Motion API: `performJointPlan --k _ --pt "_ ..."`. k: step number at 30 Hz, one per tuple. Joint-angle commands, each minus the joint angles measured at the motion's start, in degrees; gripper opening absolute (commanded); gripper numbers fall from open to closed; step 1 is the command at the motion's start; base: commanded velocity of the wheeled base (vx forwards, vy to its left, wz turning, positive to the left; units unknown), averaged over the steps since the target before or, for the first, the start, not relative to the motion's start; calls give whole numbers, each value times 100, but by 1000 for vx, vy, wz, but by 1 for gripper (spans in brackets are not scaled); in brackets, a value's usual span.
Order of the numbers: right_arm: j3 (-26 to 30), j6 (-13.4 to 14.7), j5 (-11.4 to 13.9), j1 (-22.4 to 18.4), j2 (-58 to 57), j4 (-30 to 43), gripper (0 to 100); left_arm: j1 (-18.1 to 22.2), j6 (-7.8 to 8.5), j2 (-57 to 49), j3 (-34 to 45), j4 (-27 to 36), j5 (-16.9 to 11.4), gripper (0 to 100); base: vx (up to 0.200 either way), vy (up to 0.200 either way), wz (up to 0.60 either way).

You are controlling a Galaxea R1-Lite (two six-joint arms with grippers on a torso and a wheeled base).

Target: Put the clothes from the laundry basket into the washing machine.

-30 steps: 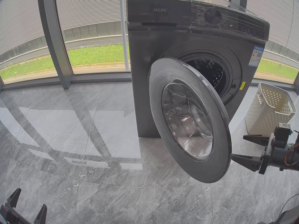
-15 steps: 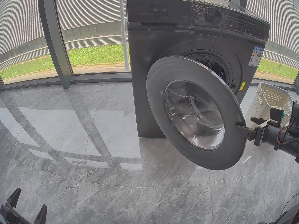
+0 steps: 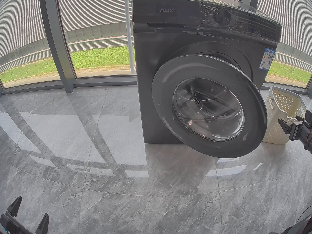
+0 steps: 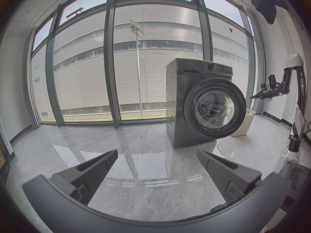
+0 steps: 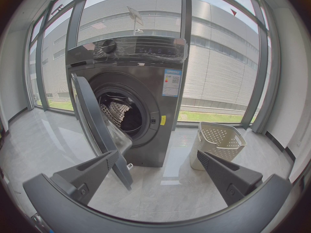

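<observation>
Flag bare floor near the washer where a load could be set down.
Free: polished grey stone floor left of the dark grey front-loading washing machine, up to the window frame; also the strip before its round glass-windowed door. Crowded: door edge, cream perforated plastic basket, open right pincer.

Glossy stone floor [image 3: 97, 192], plast. basket [image 3: 280, 127]

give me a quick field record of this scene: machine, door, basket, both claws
washing machine: grey front loader, stands on the floor by the windows
door: partly open, hinged on its left
laundry basket: cream, upright on the floor right of the machine, no clothes visible inside
right claw: open, empty, near the basket, clear of the door
left claw: open, empty, low over the floor
</observation>
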Motion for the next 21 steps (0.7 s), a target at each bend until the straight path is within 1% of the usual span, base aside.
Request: performJointPlan --k 1,4,7,8,9,10,11,12,13,15,17,18,19,21 --pt "609 -46 67 -83 465 -292 100 1 -1 -85 92 -1 2 100 0 0 0" --pt "1004 -46 199 488 421 -266 100 1 -1 -85 101 -1 -7 100 0 0 0" --pt "1268 -46 225 936 228 -231 100 1 -1 -85 101 -1 2 100 0 0 0" --pt "1356 -46 269 1112 166 -222 100 1 -1 -85 101 -1 2 100 0 -200 0" --pt "1373 -46 278 1139 166 -222 100 1 -1 -85 101 -1 -7 100 0 -200 0" --pt "1523 -28 454 1464 113 -196 100 1 -10 -85 92 -1 2 100 0 -200 0" --pt "1584 -19 533 1596 104 -196 100 10 -10 -85 101 -1 -7 100 0 -200 0" --pt "1646 -19 586 1736 104 -196 100 10 -10 -85 101 -1 2 100 0 -200 0" --pt "1655 -19 594 1754 104 -196 100 10 -10 -85 101 -1 2 100 0 -200 0" --pt "1778 34 656 2105 104 -213 100 10 -10 -85 101 -1 2 100 0 -200 0" --pt "1787 201 718 2404 104 -222 100 10 -10 -85 101 -1 2 100 0 -200 0" --pt "1787 341 761 2615 104 -257 100 10 -10 -85 101 -1 2 100 0 -200 0" --pt "1769 499 770 2800 96 -284 100 10 -1 -85 101 -1 2 100 0 -200 0" --pt "1672 904 761 3178 96 -328 100 10 8 -85 101 -1 -7 100 0 -200 0"
